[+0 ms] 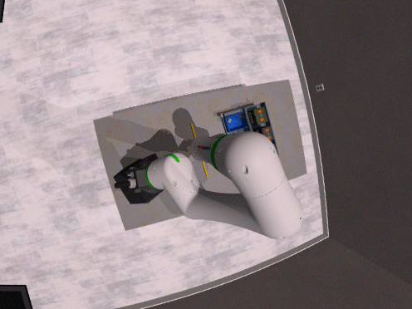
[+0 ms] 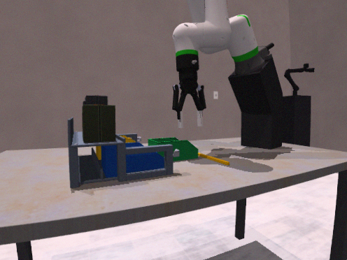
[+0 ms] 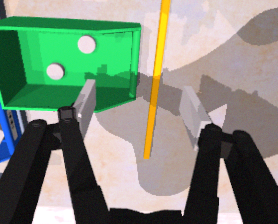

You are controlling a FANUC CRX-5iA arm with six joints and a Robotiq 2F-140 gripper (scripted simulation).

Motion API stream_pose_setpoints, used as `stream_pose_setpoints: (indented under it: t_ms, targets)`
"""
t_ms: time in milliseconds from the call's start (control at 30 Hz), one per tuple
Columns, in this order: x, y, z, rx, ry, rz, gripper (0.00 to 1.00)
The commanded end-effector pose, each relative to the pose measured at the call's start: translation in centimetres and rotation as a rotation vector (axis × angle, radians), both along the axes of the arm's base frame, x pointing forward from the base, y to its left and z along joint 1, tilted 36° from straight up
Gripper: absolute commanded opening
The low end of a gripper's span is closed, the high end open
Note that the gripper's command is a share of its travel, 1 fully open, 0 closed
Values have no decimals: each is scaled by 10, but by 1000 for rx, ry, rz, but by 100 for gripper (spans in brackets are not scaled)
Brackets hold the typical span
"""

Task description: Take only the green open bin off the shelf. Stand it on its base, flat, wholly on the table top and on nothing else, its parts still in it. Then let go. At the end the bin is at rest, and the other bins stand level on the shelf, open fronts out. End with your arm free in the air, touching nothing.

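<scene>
gripper (image 2: 189,121) (image 3: 138,95): your fingers stand fairly wide, nothing between them, tips pointing down and above the table (image 1: 270,90) (image 2: 140,205) (image 3: 117,175). the green bin (image 2: 183,149) (image 3: 75,55) lies low, toward the shelf (image 1: 225,128) (image 2: 121,163) from your hand; in the wrist view it is left and up, with the left finger seen over its near front corner. key relation: its long axis runs roughly along the line between your two fingers, so closing as you stand would not straddle its side walls. i judge a wrist turn is needed for a grip across the width; an end-wall grip would keep this heading. two pale round parts (image 3: 86,44) (image 3: 55,71) sit inside. the bin reaches well out past the blue bin (image 1: 235,121) (image 2: 147,161) (image 3: 4,130); its back end is cut off in the wrist view, so i cannot tell whether it is wholly clear of the shelf. check that before calling it placed. the front edge stops just beside the yellow strip (image 1: 193,130) (image 2: 214,159) (image 3: 160,50). room for a pull looks better beyond the strip, toward the arm's base; on the shelf side, the frame and blue bin are near enough to be nudged.
</scene>
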State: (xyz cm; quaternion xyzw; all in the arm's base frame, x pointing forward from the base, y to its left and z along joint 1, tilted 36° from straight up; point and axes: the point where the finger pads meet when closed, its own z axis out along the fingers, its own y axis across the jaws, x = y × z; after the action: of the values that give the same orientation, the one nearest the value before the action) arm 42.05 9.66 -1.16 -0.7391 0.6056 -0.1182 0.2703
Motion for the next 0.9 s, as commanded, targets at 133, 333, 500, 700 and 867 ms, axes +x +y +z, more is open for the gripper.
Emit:
stream_pose_setpoints:
  t_ms: [133,333,500,700,867]
  targets:
    - [0,0,-1,-15,-42,-22,57]
    - [0,0,-1,-15,-42,-22,57]
    - [0,0,-1,-15,-42,-22,57]
    - [0,0,-1,-15,-42,-22,57]
    - [0,0,0,-12,-33,-18,57]
